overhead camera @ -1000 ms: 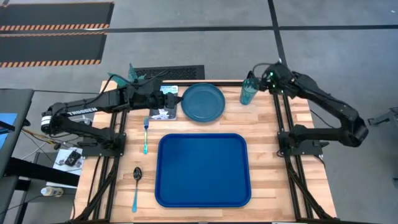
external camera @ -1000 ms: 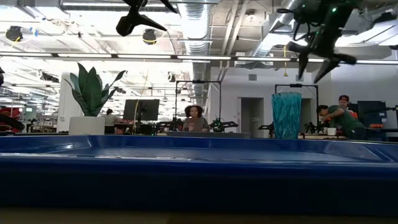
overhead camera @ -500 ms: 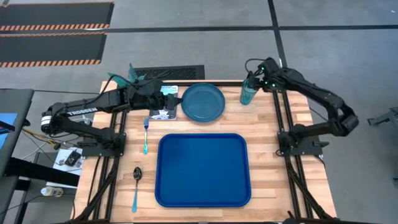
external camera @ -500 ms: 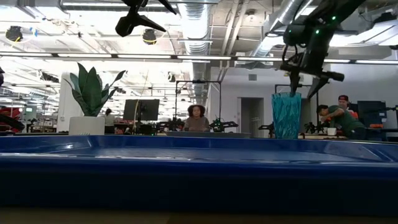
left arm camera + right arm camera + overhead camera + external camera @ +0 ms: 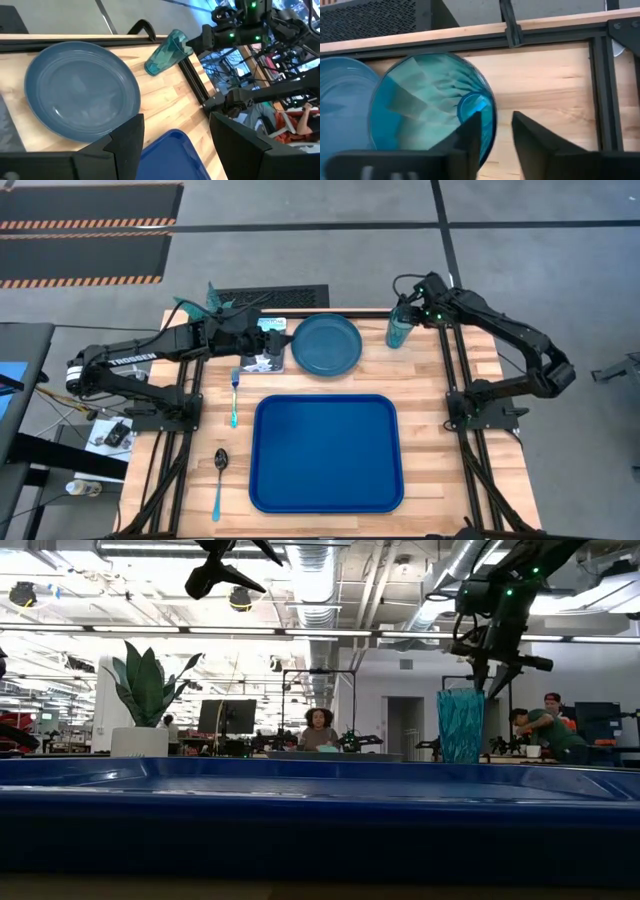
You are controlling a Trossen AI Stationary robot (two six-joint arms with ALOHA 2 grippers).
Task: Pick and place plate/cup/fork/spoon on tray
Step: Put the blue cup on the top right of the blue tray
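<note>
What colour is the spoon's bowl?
Dark and shiny, on a light-blue handle. The spoon shows best in the high view.

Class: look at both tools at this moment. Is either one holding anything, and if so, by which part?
Nothing is held. The right tool is open above the cup, one finger over its rim, not gripping. The left tool is open near the plate, empty.

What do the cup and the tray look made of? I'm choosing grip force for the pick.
The cup: probably clear teal plastic, possibly glass; its faceted wall lets light through. The tray: likely moulded plastic, with a smooth, even blue surface, rounded corners and a low rim. The right gripper hovers open at the cup's rim.
</note>
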